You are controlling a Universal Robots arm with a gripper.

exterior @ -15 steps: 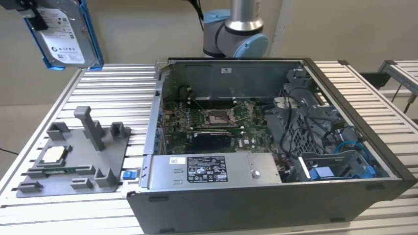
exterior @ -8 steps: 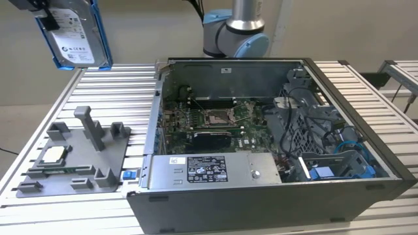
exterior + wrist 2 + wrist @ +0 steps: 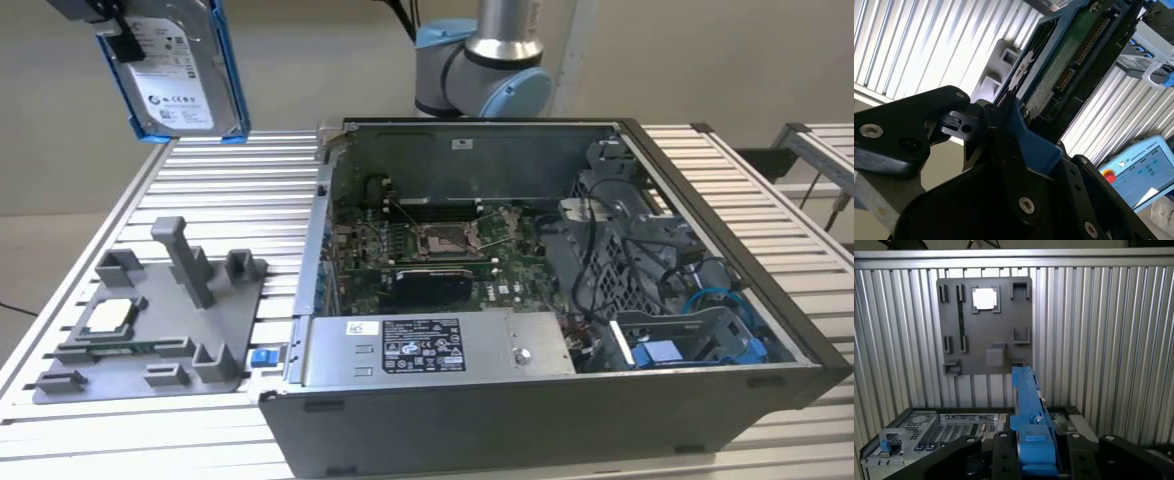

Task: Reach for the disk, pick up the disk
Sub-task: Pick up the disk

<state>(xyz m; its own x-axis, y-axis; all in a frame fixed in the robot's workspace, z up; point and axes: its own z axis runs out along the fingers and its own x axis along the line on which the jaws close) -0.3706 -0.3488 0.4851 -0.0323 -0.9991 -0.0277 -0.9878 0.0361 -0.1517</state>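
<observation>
Claw: we see it clamped on the disk, high over the table.
Table: ribbed metal slats.
Computer case: open, just beside the tray.
Tray: grey, flat on the table at the exterior view's left.
Disk: upright in the claw, clear of the table, label facing the exterior view.
Chip: 1 silver square resting in the tray.

Top of the disk beyond the exterior view's edge
</observation>
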